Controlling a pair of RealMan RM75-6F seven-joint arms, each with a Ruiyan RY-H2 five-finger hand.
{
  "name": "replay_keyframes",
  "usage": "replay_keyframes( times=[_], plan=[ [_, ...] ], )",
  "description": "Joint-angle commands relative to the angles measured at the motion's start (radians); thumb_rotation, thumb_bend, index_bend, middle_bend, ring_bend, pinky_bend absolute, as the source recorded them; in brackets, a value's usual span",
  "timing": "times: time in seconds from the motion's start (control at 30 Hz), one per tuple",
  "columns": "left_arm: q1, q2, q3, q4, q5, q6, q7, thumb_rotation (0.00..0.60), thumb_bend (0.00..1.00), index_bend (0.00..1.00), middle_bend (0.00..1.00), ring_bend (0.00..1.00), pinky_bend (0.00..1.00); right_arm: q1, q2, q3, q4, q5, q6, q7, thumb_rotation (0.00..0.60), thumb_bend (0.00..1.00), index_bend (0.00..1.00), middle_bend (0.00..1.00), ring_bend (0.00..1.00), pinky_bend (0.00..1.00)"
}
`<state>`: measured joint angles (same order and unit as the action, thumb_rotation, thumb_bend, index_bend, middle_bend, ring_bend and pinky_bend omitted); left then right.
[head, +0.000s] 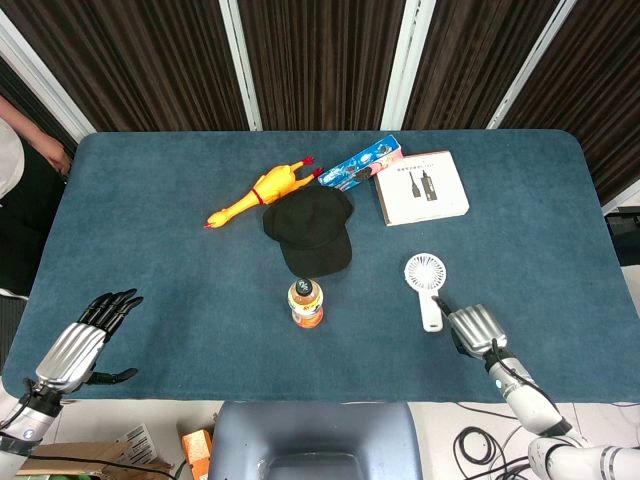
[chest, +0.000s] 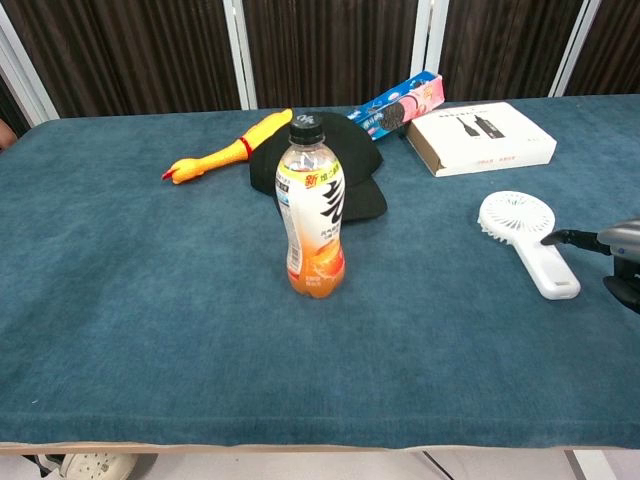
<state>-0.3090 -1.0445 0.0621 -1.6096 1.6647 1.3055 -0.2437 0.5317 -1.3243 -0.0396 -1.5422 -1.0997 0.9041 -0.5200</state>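
Right robot hand (head: 474, 327): at the near right of the table (head: 150, 230), a dark fingertip reaching toward the handle of the white handheld fan (head: 427, 285); holding nothing. Whether the tip touches the handle I cannot tell, nor how the other fingers lie.
Left robot hand (head: 82, 342): fingers spread, holding nothing, over the near left table edge, well apart from everything.
Handheld fan: lies flat, round head away from the robot, handle toward the right robot hand.
Step in hand: judged an approach to the fan, grasp not yet made.
Next move calls for: fingers closing around the slim handle without pushing it away.
Further out: orange drink bottle (chest: 312, 215) upright at the centre; black cap (head: 310, 229), rubber chicken (head: 258, 191), blue packet (head: 362, 163) and white box (head: 422, 187) beyond.
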Motion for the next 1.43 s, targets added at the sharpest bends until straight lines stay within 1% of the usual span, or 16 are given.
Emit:
replay_keyframes(
  times=[0.03,0.23,0.37,0.5,0.67,0.73,0.77,0.8,0.9,0.97,1.0,1.07,1.13,1.23,1.27,1.43],
  plan=[
    [0.0,0.0,0.0,0.0,-0.001,0.0,0.001,0.6,0.0,0.0,0.0,0.0,0.07,0.001,-0.001,0.0,0.002,0.0,-0.002,0.001,0.6,0.7,0.11,0.92,0.83,1.0],
    [0.0,0.0,-0.001,0.001,0.001,0.001,-0.002,0.6,0.0,0.0,0.0,0.0,0.07,0.001,-0.003,-0.002,0.004,0.0,-0.002,0.005,0.6,0.7,0.11,0.92,0.82,1.0],
    [0.0,0.001,0.0,0.002,0.003,0.003,-0.005,0.6,0.0,0.0,0.0,0.0,0.07,-0.015,0.014,0.005,-0.015,-0.038,0.042,0.038,0.6,0.7,0.09,0.92,0.82,1.0],
    [0.0,0.0,0.0,0.002,0.005,0.006,-0.004,0.6,0.0,0.0,0.0,0.0,0.07,-0.055,0.05,0.012,-0.054,-0.12,0.143,0.093,0.6,0.7,0.04,0.92,0.81,1.0],
    [0.001,-0.001,0.001,0.002,0.007,0.007,-0.004,0.6,0.0,0.0,0.0,0.0,0.07,-0.127,0.112,-0.005,-0.099,-0.244,0.29,0.173,0.6,0.6,0.0,0.92,0.78,1.0],
    [0.0,-0.002,0.001,0.002,0.007,0.006,-0.002,0.6,0.0,0.0,0.0,0.0,0.07,-0.162,0.138,-0.014,-0.115,-0.274,0.347,0.195,0.6,0.57,0.0,0.89,0.72,0.97],
    [0.0,-0.003,0.001,0.002,0.007,0.005,-0.001,0.6,0.0,0.0,0.0,0.0,0.07,-0.189,0.152,-0.023,-0.125,-0.295,0.39,0.207,0.6,0.54,0.0,0.82,0.64,0.92],
    [0.001,-0.003,0.002,0.002,0.008,0.006,-0.001,0.6,0.0,0.0,0.0,0.0,0.07,-0.213,0.161,-0.03,-0.131,-0.311,0.426,0.218,0.6,0.5,0.0,0.7,0.54,0.83],
    [0.004,-0.005,0.0,0.003,0.006,0.013,0.001,0.6,0.0,0.0,0.0,0.0,0.07,-0.31,0.175,-0.051,-0.133,-0.353,0.574,0.231,0.6,0.41,0.0,0.28,0.17,0.46],
    [0.005,-0.007,-0.002,0.004,0.006,0.016,0.002,0.6,0.0,0.0,0.0,0.0,0.07,-0.367,0.168,-0.057,-0.122,-0.374,0.661,0.228,0.6,0.38,0.0,0.08,0.03,0.31],
    [0.004,-0.008,-0.002,0.005,0.006,0.016,0.001,0.6,0.0,0.0,0.0,0.0,0.07,-0.396,0.169,-0.063,-0.115,-0.39,0.704,0.223,0.6,0.37,0.0,0.03,0.0,0.28],
    [0.003,-0.01,-0.002,0.007,0.006,0.013,0.002,0.6,0.0,0.0,0.0,0.0,0.07,-0.431,0.169,-0.063,-0.103,-0.419,0.761,0.245,0.6,0.37,0.0,0.0,0.0,0.24],
    [0.001,-0.013,-0.003,0.006,0.006,0.01,0.006,0.6,0.0,0.0,0.0,0.0,0.07,-0.443,0.169,-0.058,-0.092,-0.43,0.775,0.257,0.6,0.37,0.0,0.0,0.0,0.2],
    [-0.001,-0.016,-0.001,0.005,0.006,0.005,0.016,0.6,0.0,0.0,0.0,0.0,0.07,-0.44,0.171,-0.047,-0.08,-0.426,0.745,0.257,0.6,0.37,0.0,0.0,0.0,0.04],
    [-0.001,-0.018,-0.001,0.004,0.005,0.004,0.021,0.6,0.0,0.0,0.0,0.0,0.07,-0.437,0.172,-0.044,-0.08,-0.421,0.728,0.254,0.6,0.37,0.0,0.0,0.0,0.01],
    [-0.006,-0.022,-0.004,0.003,0.002,-0.004,0.025,0.6,0.0,0.0,0.0,0.0,0.07,-0.437,0.181,-0.037,-0.086,-0.42,0.693,0.253,0.6,0.37,0.0,0.0,0.0,0.0]
  ],
)
